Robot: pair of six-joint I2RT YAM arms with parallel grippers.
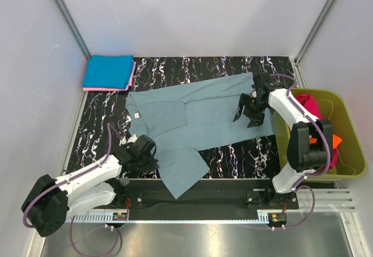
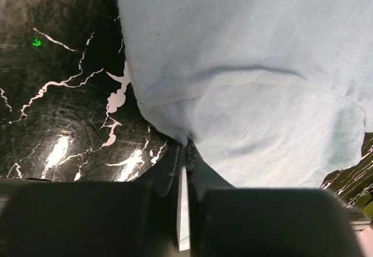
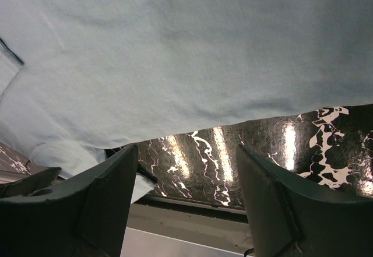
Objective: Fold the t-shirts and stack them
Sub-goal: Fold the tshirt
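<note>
Pinching shirt (image 2: 245,64) edge thinly in left gripper (image 2: 183,152), right gripper (image 3: 187,152) spread short of hem. Risks slipping free if tugged.

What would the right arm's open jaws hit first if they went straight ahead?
Most likely the dusty grey-blue cloth t-shirt, whose edge lies just ahead of the right gripper; depth is unclear.
</note>
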